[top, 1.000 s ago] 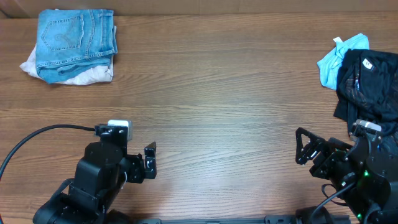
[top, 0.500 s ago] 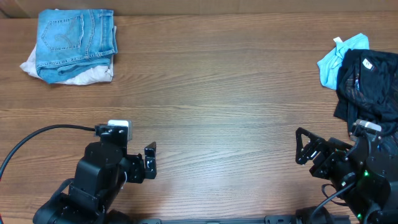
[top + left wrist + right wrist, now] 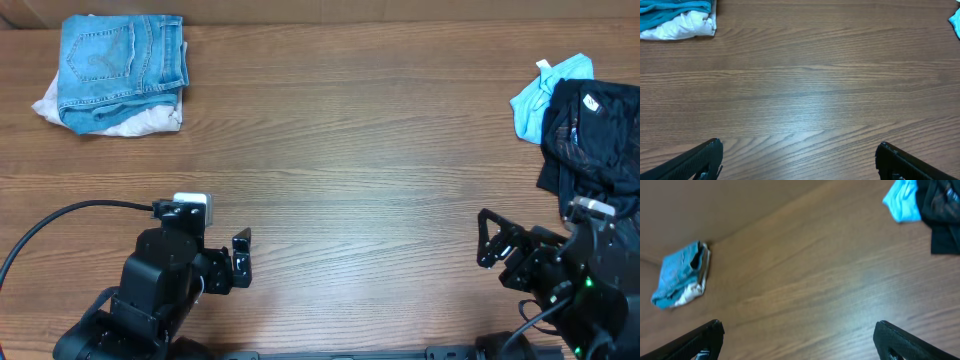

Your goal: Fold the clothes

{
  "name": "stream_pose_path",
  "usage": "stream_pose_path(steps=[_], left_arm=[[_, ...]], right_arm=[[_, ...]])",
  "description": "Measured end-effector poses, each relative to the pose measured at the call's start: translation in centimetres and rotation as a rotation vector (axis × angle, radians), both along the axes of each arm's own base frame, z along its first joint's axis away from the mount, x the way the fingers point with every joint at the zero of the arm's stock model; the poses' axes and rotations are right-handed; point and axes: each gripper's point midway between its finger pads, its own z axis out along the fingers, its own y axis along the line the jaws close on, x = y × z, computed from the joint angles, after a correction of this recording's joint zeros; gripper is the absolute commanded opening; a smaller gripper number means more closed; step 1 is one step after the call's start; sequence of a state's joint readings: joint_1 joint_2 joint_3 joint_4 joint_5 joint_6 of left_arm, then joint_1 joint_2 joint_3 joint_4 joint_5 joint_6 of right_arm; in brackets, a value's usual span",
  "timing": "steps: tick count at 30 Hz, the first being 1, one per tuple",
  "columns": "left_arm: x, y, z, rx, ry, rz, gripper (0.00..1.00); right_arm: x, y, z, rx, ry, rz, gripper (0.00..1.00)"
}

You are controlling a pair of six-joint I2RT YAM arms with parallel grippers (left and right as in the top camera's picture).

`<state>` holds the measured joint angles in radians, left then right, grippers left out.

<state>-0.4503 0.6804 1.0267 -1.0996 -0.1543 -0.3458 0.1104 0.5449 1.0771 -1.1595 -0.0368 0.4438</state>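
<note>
The clothes, a pair of light-blue jeans (image 3: 120, 62), lie folded at the table's far left corner. They also show in the right wrist view as folded jeans (image 3: 679, 272), and the left wrist view catches an edge of the jeans (image 3: 670, 7). My left gripper (image 3: 215, 255) sits near the front left. In its own view the left gripper (image 3: 797, 155) is open over bare wood. My right gripper (image 3: 520, 245) is at the front right. The right gripper (image 3: 797, 332) is also open with nothing between its fingers. Both are far from the jeans.
A cream-white garment (image 3: 150, 122) lies under the jeans and pokes out as the cream garment (image 3: 682, 25). A pile of black garments (image 3: 595, 130) with a bright-blue cloth (image 3: 540, 95) lies at the far right, just beyond my right arm. A black cable (image 3: 60, 222) curves at the front left.
My right gripper has edged very slightly toward the table's near edge. Nothing else has moved.
</note>
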Motion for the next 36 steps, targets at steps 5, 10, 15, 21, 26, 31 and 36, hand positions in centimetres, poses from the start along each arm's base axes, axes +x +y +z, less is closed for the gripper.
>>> stream_pose_path(steps=[5,10,15,21,26,31,36], left_arm=[[0.0,0.0,0.0,0.001,0.001,0.0,1.0],[0.0,0.0,-0.1,0.001,0.002,0.0,1.0],[0.0,0.0,-0.1,0.002,0.003,0.0,1.0],[0.0,0.0,-0.1,0.002,0.003,0.0,1.0],[0.0,0.0,-0.1,0.002,0.004,0.0,1.0],[0.0,0.0,-0.1,0.002,0.004,0.0,1.0],[0.0,0.0,-0.1,0.002,0.004,0.0,1.0]], right_arm=[[-0.1,-0.9,-0.5,-0.002,-0.08,-0.045,1.0],[0.2,-1.8,-4.4,-0.006,-0.122,-0.095,1.0],[2.5,-1.6,-6.0,-0.047,-0.277,-0.064,1.0],[4.9,-1.2,-8.0,-0.094,-0.413,-0.025,1.0],[6.1,-1.1,-9.4,-0.106,-0.503,-0.02,1.0],[6.1,-0.4,-10.0,-0.15,-0.557,0.036,1.0],[5.8,0.0,-9.5,-0.192,-0.596,0.075,1.0]])
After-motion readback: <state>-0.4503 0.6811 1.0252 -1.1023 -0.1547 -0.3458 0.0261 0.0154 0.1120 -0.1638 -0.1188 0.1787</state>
